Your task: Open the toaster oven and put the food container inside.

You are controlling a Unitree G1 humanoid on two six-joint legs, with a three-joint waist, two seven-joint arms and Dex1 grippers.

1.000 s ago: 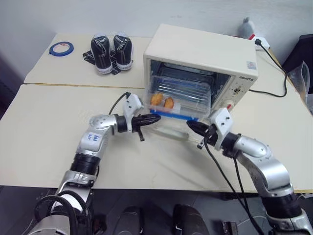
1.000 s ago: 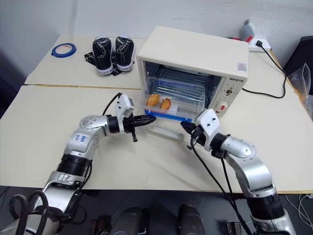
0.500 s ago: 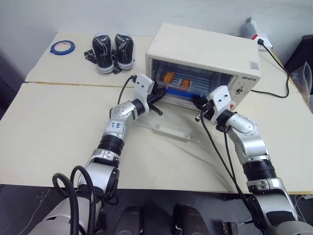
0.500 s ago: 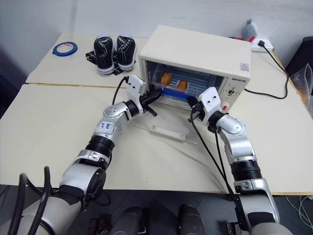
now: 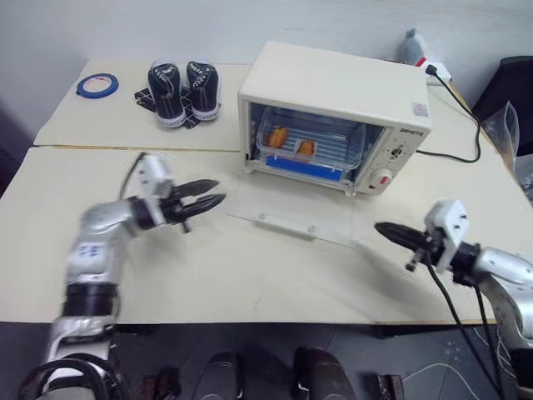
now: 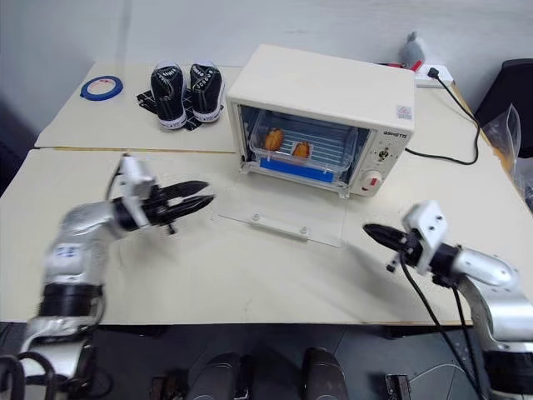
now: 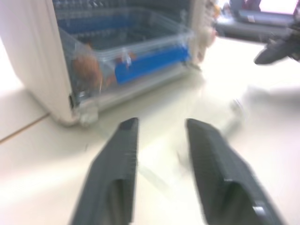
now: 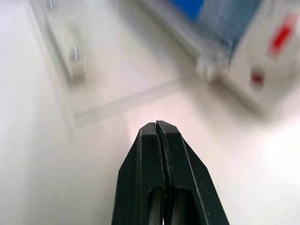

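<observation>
The cream-white toaster oven (image 5: 333, 87) stands at the back of the table, its glass door (image 5: 283, 208) folded down flat on the tabletop. On the rack inside lies the clear food container (image 5: 304, 146) with fried pieces and a blue clip at its front. To the left of the door, well clear of the oven, my left gripper (image 5: 212, 193) is open and holds nothing; its wrist view looks past its fingers (image 7: 123, 154) at the container (image 7: 126, 61). On the right, my right gripper (image 5: 383, 229) is shut and empty, pointing toward the door's corner (image 8: 117, 61).
A pair of black shoes (image 5: 183, 87) and a blue tape roll (image 5: 97, 84) sit at the back left. A black power cable (image 5: 466, 125) runs from the oven's right side to a socket strip (image 5: 429, 67). A plastic bag (image 5: 508, 125) hangs at the right edge.
The container went from the oven's mouth onto the rack inside. Both arms then drew back from the oven, left arm leftward, right arm rightward, and the left gripper opened.
</observation>
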